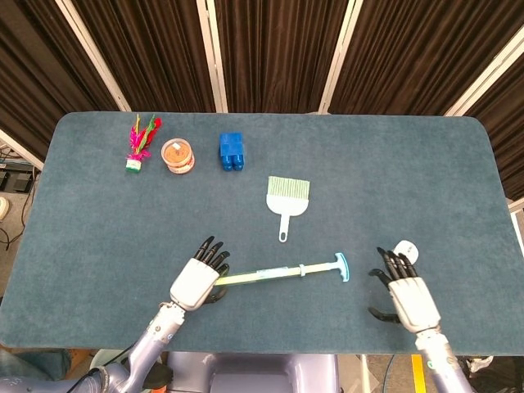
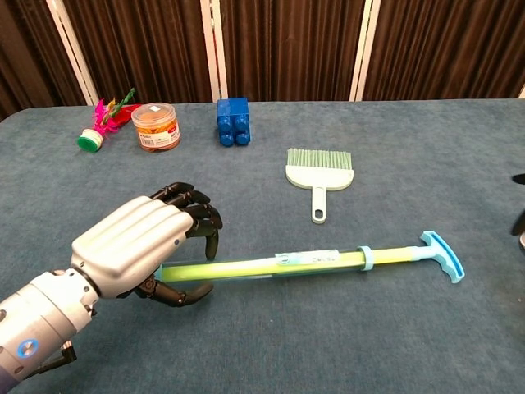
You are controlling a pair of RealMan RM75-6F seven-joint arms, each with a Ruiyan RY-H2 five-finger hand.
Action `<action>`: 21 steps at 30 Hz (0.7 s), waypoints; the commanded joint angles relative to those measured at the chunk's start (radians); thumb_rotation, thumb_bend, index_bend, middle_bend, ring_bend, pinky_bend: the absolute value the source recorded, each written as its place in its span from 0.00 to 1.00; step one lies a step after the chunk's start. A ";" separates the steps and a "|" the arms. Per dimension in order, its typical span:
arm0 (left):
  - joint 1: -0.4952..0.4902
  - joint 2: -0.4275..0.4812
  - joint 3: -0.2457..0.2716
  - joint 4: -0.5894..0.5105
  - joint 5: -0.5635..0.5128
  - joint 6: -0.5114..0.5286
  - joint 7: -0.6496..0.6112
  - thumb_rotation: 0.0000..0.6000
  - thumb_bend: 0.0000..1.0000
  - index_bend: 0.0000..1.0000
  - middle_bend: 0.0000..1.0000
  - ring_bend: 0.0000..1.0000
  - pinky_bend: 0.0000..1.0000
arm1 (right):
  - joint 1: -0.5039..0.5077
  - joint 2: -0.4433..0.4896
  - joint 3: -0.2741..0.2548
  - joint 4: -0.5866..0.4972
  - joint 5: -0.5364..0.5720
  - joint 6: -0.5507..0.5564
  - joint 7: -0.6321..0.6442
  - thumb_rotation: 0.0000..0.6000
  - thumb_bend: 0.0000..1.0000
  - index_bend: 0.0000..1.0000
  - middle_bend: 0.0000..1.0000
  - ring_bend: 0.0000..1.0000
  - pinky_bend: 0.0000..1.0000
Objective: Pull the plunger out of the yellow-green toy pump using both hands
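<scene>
Blue table [image 1: 458, 164], pump [image 2: 279, 264] end in left fingers [image 2: 195, 215].

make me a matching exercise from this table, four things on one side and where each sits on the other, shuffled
Things:
1. toy pump
2. small brush
3. blue block
4. orange-lidded jar

Places:
A. between the feather shuttlecock and the blue block
B. mid-table, bristles toward the curtains
C. near edge, barrel end in the left hand
D. just right of the jar in the head view

Pairs: 1-C, 2-B, 3-D, 4-A
</scene>
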 commanded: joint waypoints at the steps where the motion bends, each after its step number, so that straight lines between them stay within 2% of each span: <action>1: -0.008 -0.011 -0.001 0.006 -0.002 -0.009 -0.002 1.00 0.56 0.68 0.24 0.10 0.06 | 0.037 -0.059 0.018 0.039 -0.022 -0.018 -0.017 1.00 0.20 0.33 0.01 0.00 0.08; 6: -0.018 -0.020 0.005 0.007 0.010 -0.006 0.000 1.00 0.54 0.68 0.24 0.10 0.06 | 0.083 -0.129 0.050 0.111 -0.033 -0.037 -0.062 1.00 0.20 0.35 0.03 0.00 0.08; 11: -0.020 -0.011 0.010 -0.009 0.018 0.003 0.004 1.00 0.54 0.68 0.24 0.10 0.06 | 0.106 -0.164 0.062 0.184 -0.033 -0.039 0.011 1.00 0.20 0.36 0.04 0.00 0.08; 21: -0.018 0.007 0.015 -0.033 0.025 0.022 0.025 1.00 0.54 0.68 0.24 0.10 0.06 | 0.122 -0.201 0.040 0.296 -0.001 -0.091 0.088 1.00 0.20 0.37 0.04 0.00 0.08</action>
